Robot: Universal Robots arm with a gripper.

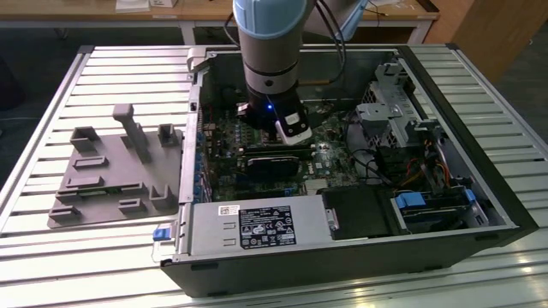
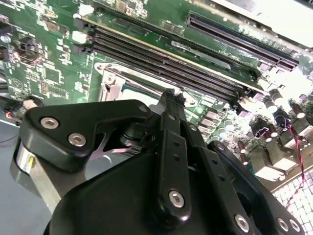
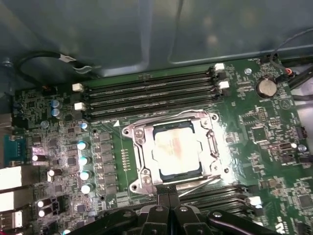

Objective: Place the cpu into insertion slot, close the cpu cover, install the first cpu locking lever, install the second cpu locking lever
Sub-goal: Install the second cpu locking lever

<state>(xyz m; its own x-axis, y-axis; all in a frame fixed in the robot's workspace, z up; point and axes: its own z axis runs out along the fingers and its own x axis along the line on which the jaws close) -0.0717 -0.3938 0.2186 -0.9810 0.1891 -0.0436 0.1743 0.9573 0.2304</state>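
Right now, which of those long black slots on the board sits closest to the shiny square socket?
The long black slot at the edge of its group of four, running right beside the cpu cover; its three twins lie farther from the socket.

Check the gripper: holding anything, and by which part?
Nothing held. The gripper has its fingers together at the edge of the cpu cover, which lies closed over the cpu.

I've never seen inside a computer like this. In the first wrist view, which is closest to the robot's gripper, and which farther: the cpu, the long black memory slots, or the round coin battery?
1. The cpu, seated in its silvery frame directly ahead of the gripper.
2. The long black memory slots, just beyond the cpu.
3. The round coin battery, off in the board's far corner.
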